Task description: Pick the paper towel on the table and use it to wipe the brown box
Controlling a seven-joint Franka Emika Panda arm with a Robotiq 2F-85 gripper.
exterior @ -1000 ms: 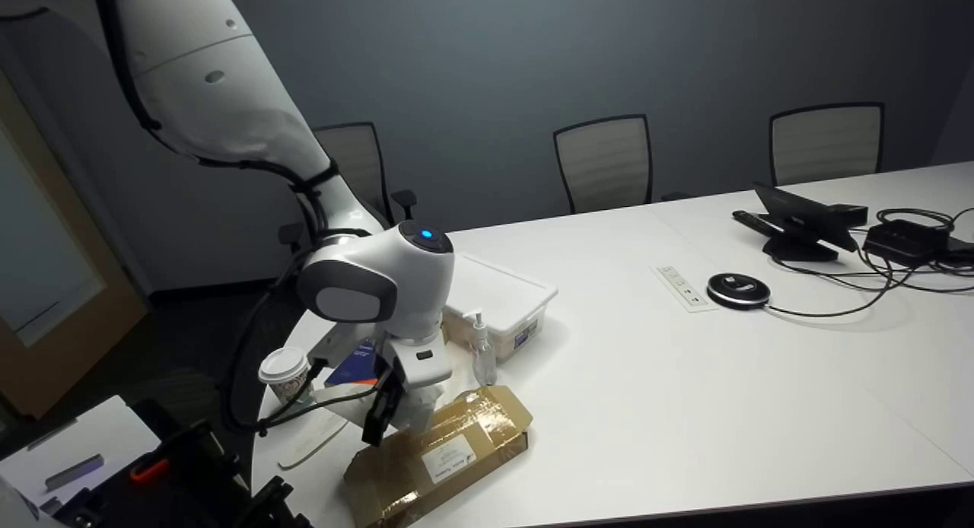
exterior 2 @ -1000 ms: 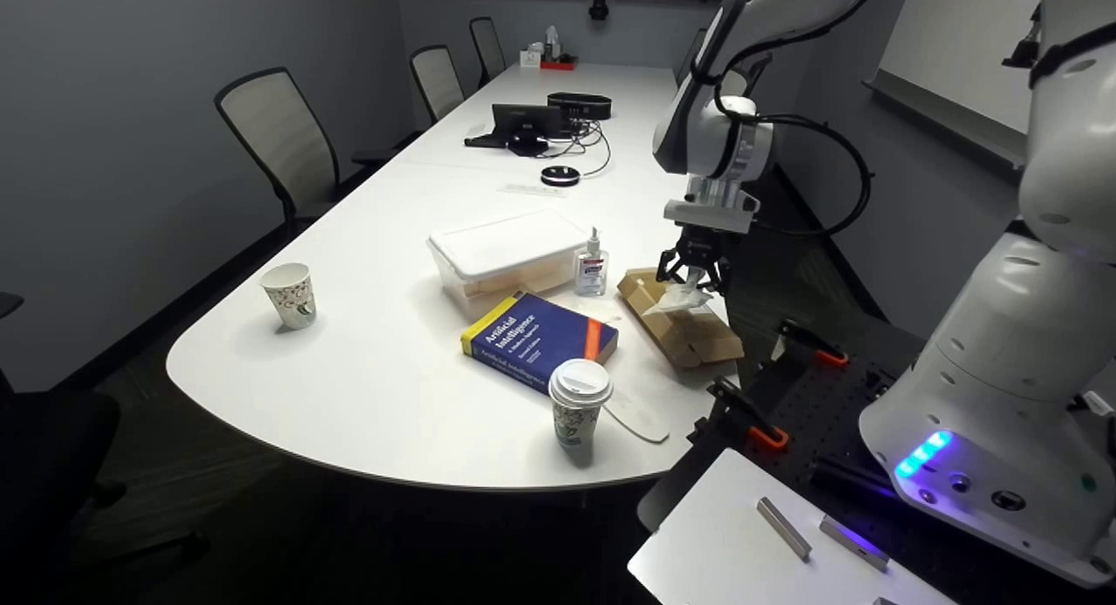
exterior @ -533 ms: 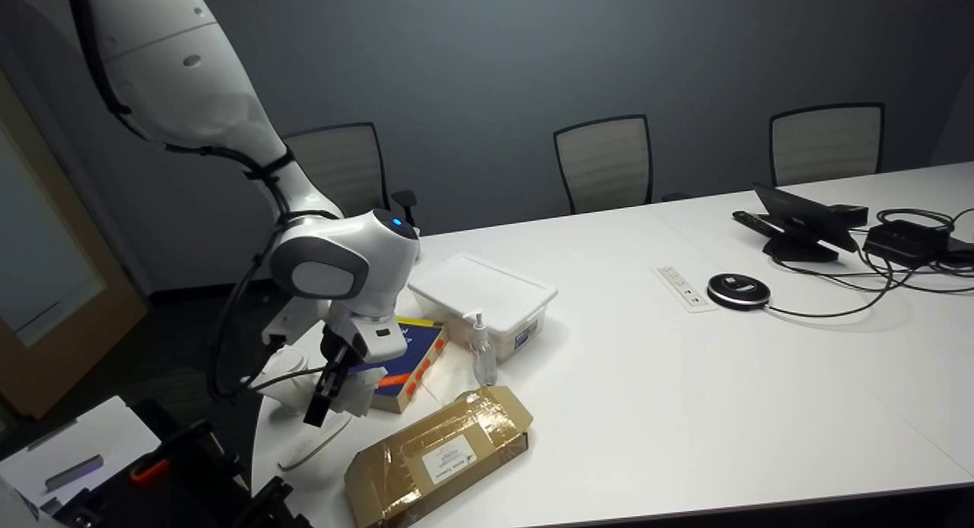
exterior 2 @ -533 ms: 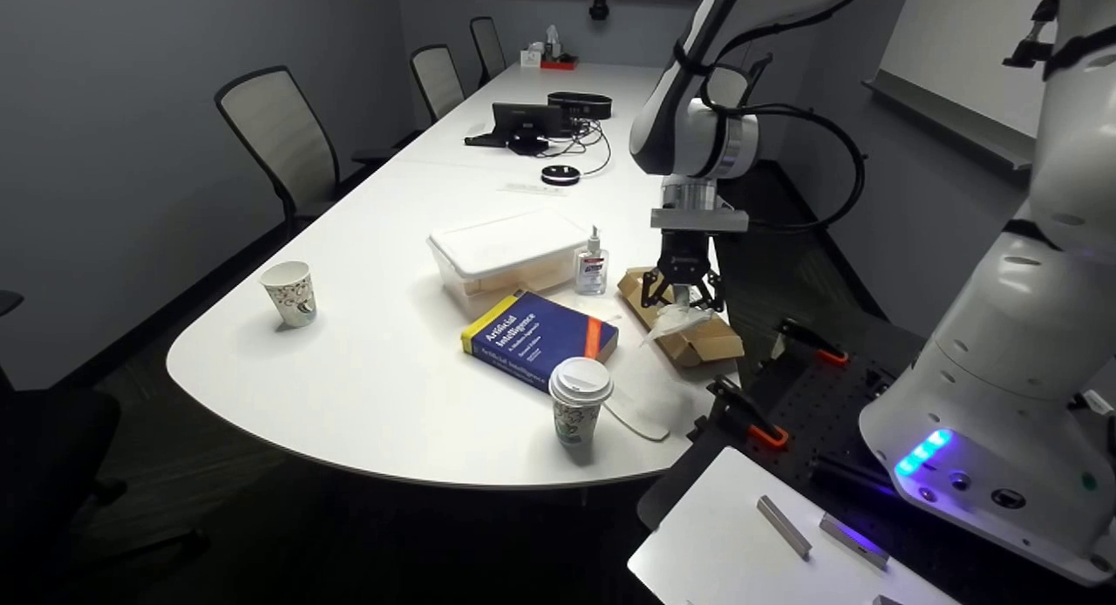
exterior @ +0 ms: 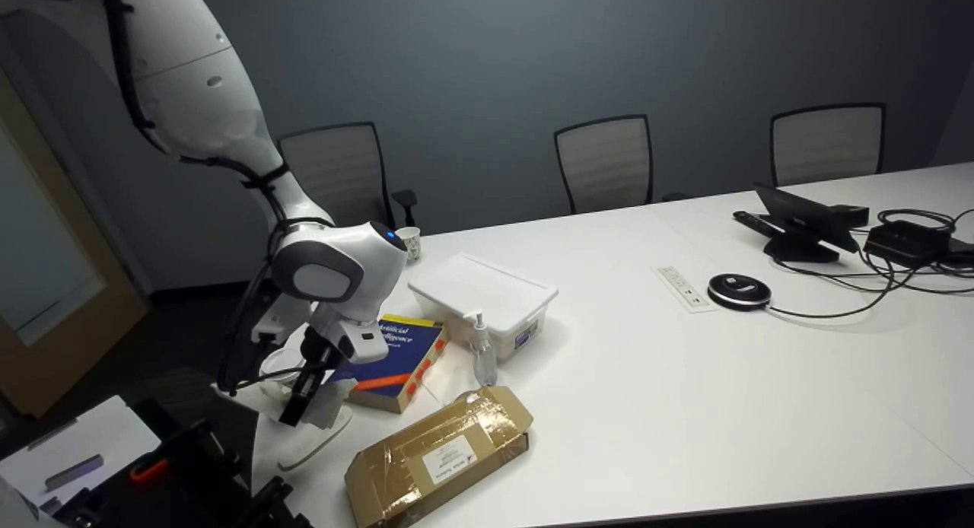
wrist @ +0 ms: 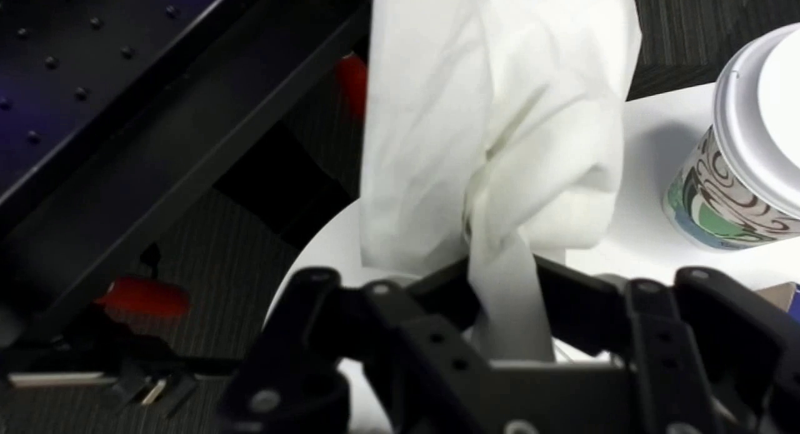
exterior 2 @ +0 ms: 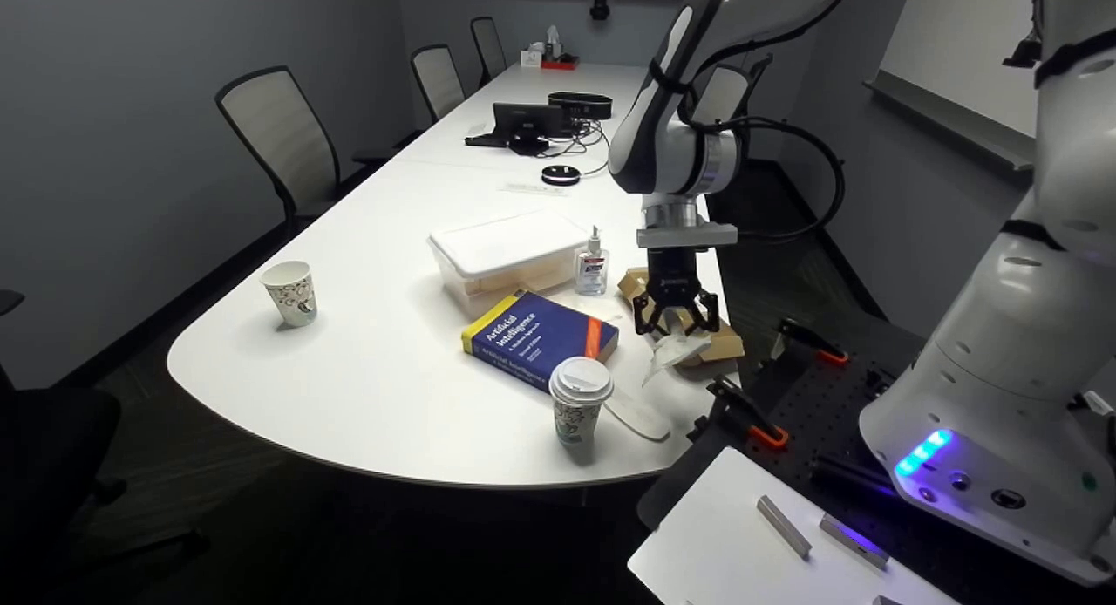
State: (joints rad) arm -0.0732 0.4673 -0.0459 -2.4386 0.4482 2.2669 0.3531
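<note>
My gripper (wrist: 505, 289) is pinched on the towel (wrist: 475, 115), which hangs near the box (exterior: 441, 453), not touching it. Wiping is done; I think letting go of the towel is the step now. Next I should open my fingers, leave the towel on the table and move away.

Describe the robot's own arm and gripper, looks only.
The glossy white arm has thick rounded links and a dark-grey wrist cover with a paler inset. A black cable runs along it, tied with black bands. A small blue light glows near that cover; a blue light strip shines on the white base. The black gripper has jointed fingers.
</note>
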